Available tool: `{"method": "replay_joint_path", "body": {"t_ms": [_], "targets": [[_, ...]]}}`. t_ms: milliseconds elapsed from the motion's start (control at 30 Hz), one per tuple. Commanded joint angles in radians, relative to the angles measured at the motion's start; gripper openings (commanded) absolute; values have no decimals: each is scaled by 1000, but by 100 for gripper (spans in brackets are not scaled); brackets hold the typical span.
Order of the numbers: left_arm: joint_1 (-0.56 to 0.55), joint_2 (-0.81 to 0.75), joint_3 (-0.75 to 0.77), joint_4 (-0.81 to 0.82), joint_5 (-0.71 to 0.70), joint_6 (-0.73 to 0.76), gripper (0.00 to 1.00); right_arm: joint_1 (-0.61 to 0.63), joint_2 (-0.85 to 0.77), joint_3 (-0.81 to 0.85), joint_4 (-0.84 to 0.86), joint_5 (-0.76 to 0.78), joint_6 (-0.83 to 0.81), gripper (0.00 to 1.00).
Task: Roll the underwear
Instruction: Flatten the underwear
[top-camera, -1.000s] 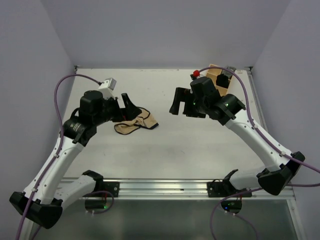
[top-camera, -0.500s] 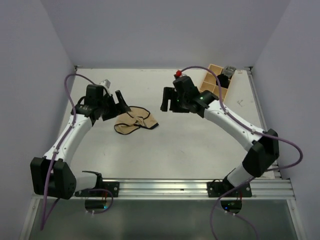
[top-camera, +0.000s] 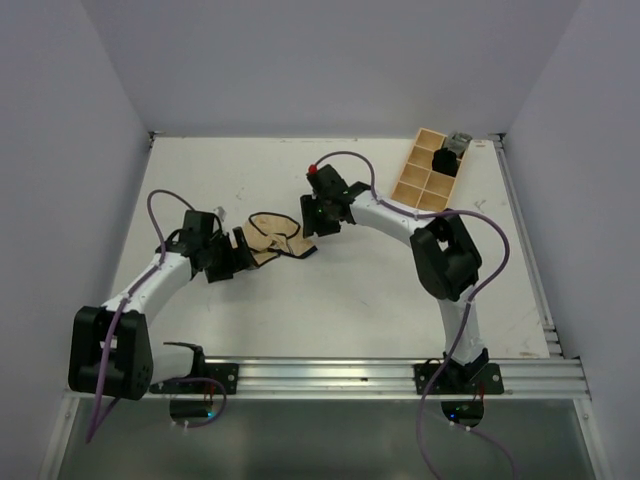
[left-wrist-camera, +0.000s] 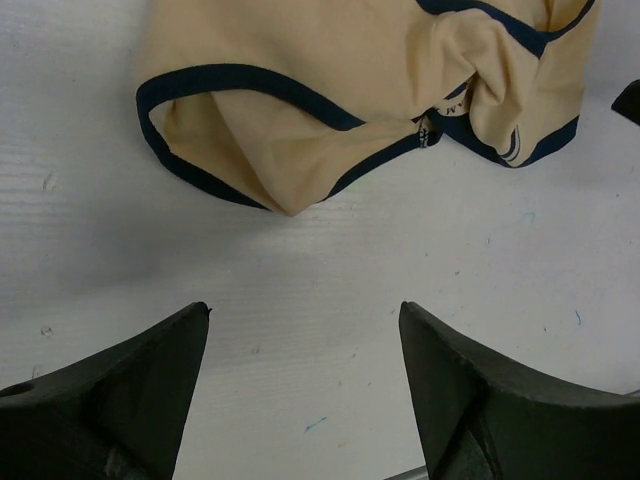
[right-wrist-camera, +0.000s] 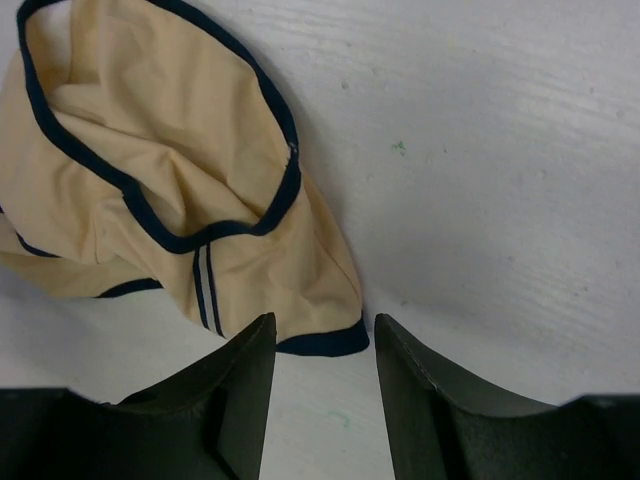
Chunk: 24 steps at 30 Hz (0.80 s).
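1. Underwear (top-camera: 275, 238): a tan-beige garment with dark trim is laid crumpled on the worktop (top-camera: 350, 300), between the two sets of fingers. It is bunched and folded over itself, not rolled.

2. Left fingers (left-wrist-camera: 120, 400): these are spread wide, with only bare worktop seen between them. The underwear is placed ahead of the tips and clear of them, a strip of worktop being left in between. A trimmed leg opening is turned toward the left-hand tip, and a pointed fold of fabric is aimed toward the gap.

3. Right fingers (right-wrist-camera: 210, 400): these are parted by a narrower gap, and nothing is clamped. A dark-hemmed corner of the underwear is found just at the mouth of that gap, beside the right-hand tip; whether it is touched cannot be told. Two thin dark stripes are shown on the fabric just ahead of the left-hand tip. The rest of the garment is spread ahead and to the left.

4. Compartment tray (top-camera: 425, 175): light wood, set on the worktop well behind the right fingers, apart from the underwear.
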Motion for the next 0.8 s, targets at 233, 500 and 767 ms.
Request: {"method": "replay_joint_path", "body": {"t_ms": [233,500,767], "targets": [[8,73,-58,240,-11,10,80,0,47,80,66,-86,-85,47],[8,185,-35,303,-44,-5,77,0,19,6,91,-120,-123,43],[8,267,11,313,-68,-24,47,0,15,-66,108,-111,-132,40]]}}
